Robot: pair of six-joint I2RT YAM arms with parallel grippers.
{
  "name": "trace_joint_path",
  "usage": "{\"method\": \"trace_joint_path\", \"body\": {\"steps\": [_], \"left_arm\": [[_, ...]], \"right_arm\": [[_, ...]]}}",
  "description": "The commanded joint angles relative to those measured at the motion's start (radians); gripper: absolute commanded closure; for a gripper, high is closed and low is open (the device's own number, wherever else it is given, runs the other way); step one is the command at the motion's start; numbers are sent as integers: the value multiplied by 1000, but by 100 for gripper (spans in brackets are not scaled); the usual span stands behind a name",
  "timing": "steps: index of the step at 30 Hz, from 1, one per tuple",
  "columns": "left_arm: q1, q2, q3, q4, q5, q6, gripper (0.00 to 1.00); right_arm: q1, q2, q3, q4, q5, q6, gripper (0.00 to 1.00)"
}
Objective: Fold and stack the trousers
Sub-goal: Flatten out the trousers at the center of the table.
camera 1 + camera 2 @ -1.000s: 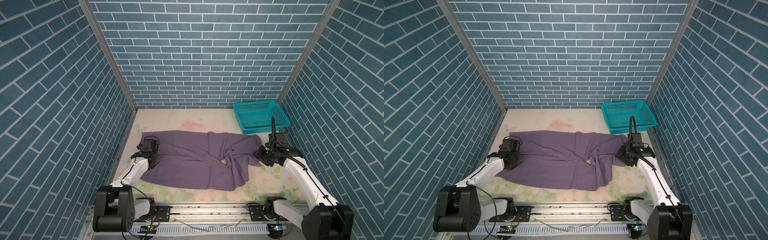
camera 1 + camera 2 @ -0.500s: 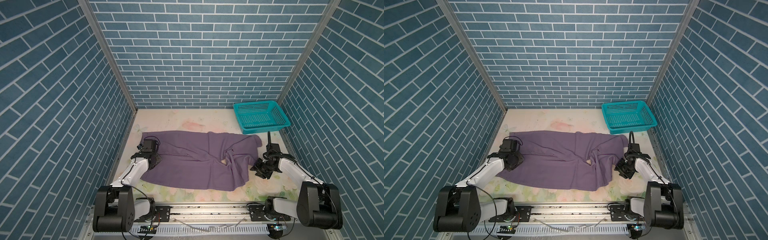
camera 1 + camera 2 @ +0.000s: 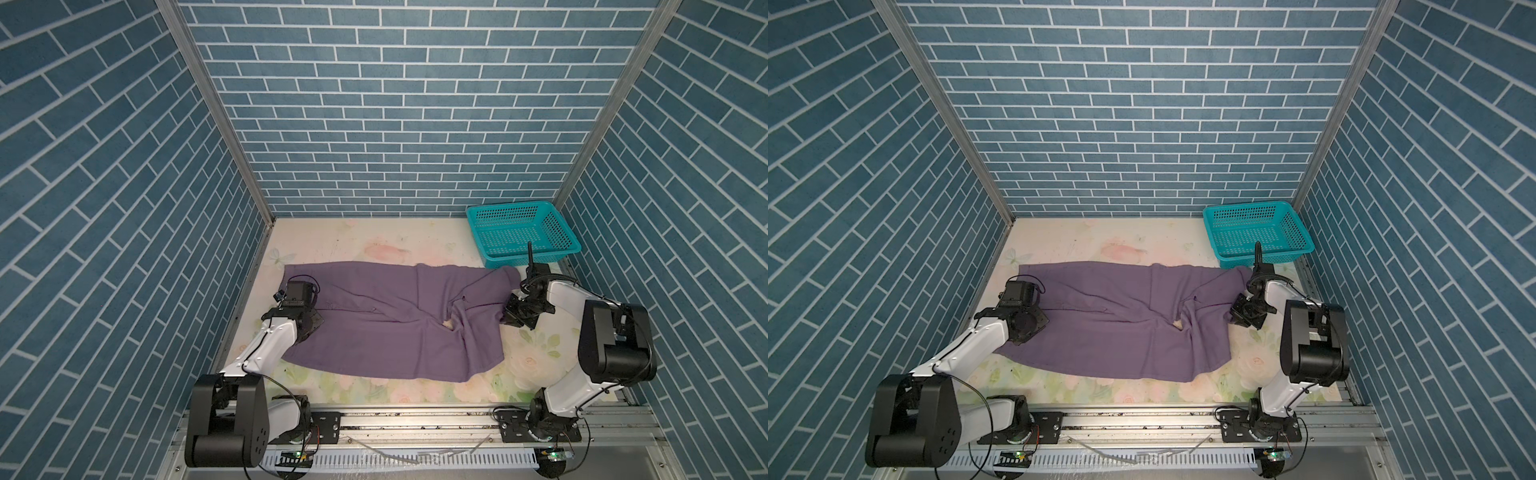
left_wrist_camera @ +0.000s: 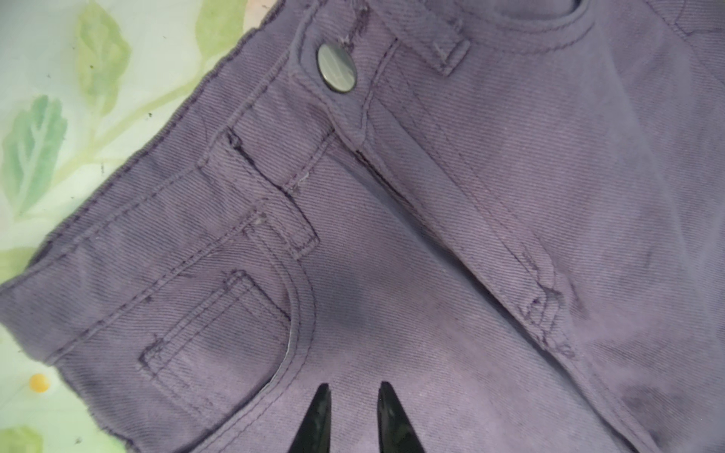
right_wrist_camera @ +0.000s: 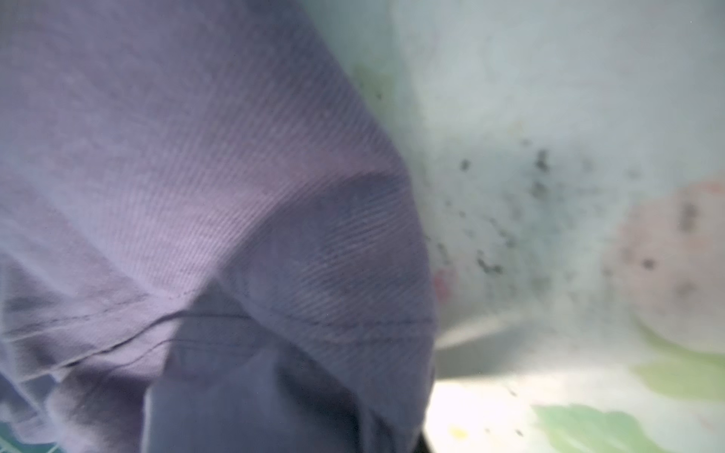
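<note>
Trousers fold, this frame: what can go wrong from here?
1. Right gripper is open at the edge of the trousers, by a leg hem; it may catch one layer or none.
2. Left gripper: tips apart on the waist, no pinch; the waist may slide under a pull.
3. Teal basket sits just beyond the right arm; a lift could knock it.

Trousers (image 3: 374,324) muted purple twill; basket (image 3: 503,261) teal w/ holes; tabletop (image 3: 374,237) pale floral; walls (image 3: 395,104) blue brick patt.

White arms (image 3: 270,349), black joints (image 3: 226,411) (thin black cables (image 3: 301,276) trailing).
</note>
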Motion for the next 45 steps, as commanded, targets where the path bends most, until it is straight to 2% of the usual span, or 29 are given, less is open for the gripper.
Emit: {"method": "trace_joint_path", "body": {"steps": [1, 10, 13, 18, 22, 25, 27, 28, 30, 33, 37, 39, 42, 45], "left_arm": [[-5, -21, -13, -25, -23, 10, 76], [-6, 17, -16, 18, 0, 4, 75], [-4, 32, -16, 33, 13, 7, 75], [-5, 44, -14, 41, 26, 8, 75], [-5, 33, -19, 36, 25, 8, 75], [-6, 21, -28, 31, 16, 10, 75], [-5, 16, -33, 28, 15, 8, 75], [-6, 16, -34, 25, 15, 8, 75], [-4, 13, -32, 16, 14, 8, 75], [-5, 7, -26, 2, 4, 17, 74], [-5, 11, -14, -4, -9, 23, 73], [-6, 17, -14, 3, -6, 20, 73], [-5, 31, -13, 16, 2, 18, 73], [-5, 47, -16, 30, 2, 24, 73]], "right_arm": [[-3, -18, 88, -104, 45, -71, 100], [-3, -230, 373, -603, 392, -177, 100], [-3, -236, 485, -776, 511, -193, 100], [-3, -214, 614, -979, 811, -184, 100], [-2, -173, 680, -1018, 907, -172, 100], [-2, -115, 680, -984, 892, -181, 97], [-1, -73, 652, -932, 889, -191, 63], [-1, -52, 636, -911, 889, -191, 53], [-1, -28, 605, -864, 876, -194, 45], [-1, -32, 555, -792, 777, -205, 41], [-3, -117, 401, -633, 418, -219, 41], [-3, -155, 303, -563, 298, -192, 42], [-3, -201, 157, -496, 193, -155, 48], [-3, -220, 38, -452, 175, -132, 51]]}}
